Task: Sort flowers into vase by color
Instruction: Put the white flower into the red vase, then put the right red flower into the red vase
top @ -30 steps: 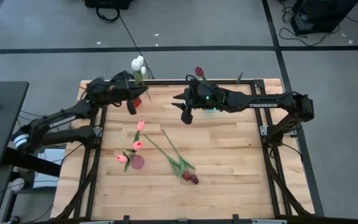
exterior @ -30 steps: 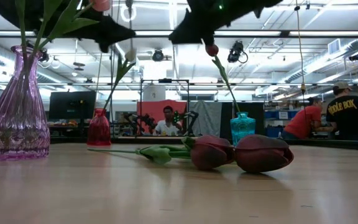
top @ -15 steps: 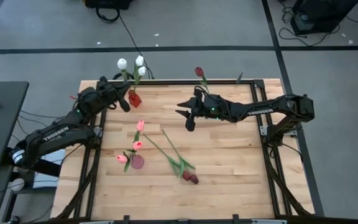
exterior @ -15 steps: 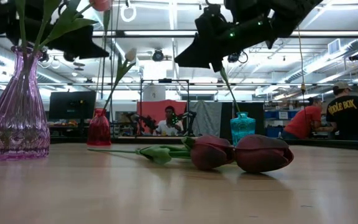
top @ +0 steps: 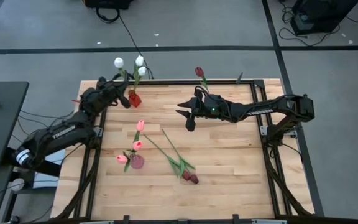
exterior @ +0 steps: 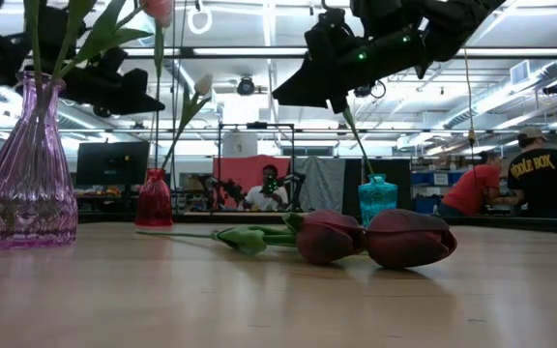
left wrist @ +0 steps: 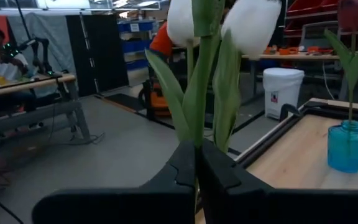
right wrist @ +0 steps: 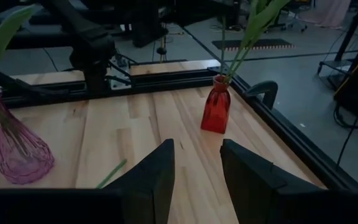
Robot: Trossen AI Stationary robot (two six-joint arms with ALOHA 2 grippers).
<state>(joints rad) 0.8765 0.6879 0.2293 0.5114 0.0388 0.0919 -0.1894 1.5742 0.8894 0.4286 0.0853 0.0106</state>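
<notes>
Two white tulips (top: pixel 132 64) stood in a small red vase (top: pixel 133 98) at the upper left of the table (top: pixel 229 180) in the high view, near the far edge. Pink tulips (top: pixel 135 144) rose from a purple vase (top: pixel 137 162) left of the table's middle. One dark maroon tulip (top: pixel 199 73) stood in a blue vase (exterior: pixel 377 200) at the far edge, top centre of the high view. Two more maroon tulips (top: pixel 189 178) lay flat on the wood, their heads touching at lower centre and their long green stems running up and left toward the pink ones.

The left gripper (top: pixel 124 101) hung just beside the red vase, its fingers (left wrist: pixel 185 174) closed on the green stem of another white tulip; in the left wrist view the white blooms stood right behind the fingertips. The right gripper (top: pixel 189 118) hovered over the upper middle of the table, its fingers (right wrist: pixel 160 171) parted and empty, pointing toward the red vase.

Beyond the table, people sat and stood at workbenches.
</notes>
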